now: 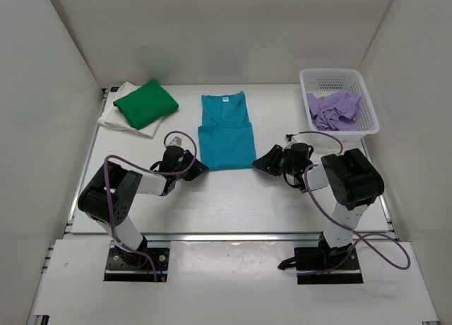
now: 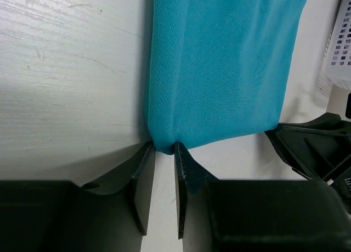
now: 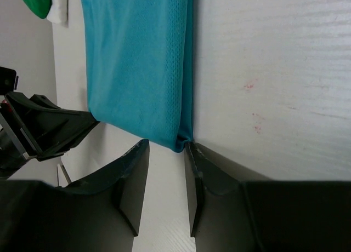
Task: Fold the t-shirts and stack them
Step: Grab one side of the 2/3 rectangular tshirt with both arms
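Note:
The teal t-shirt (image 1: 226, 131) lies folded into a long strip in the middle of the table, its white neck label at the far end. My left gripper (image 1: 196, 168) is at its near left corner. In the left wrist view the fingers stand close together, closing on that corner of the teal t-shirt (image 2: 219, 66) between the tips of the left gripper (image 2: 164, 147). My right gripper (image 1: 265, 160) is at the near right corner. The right gripper (image 3: 166, 145) is open there, with the teal cloth (image 3: 137, 60) touching only one finger. The green t-shirt (image 1: 145, 102) lies folded on the cream-white one (image 1: 120, 119). The lilac t-shirt (image 1: 335, 109) is crumpled in the basket.
The white mesh basket (image 1: 367, 99) stands at the back right, close to the right wall. The green and cream stack is at the back left corner. White walls enclose the table on three sides.

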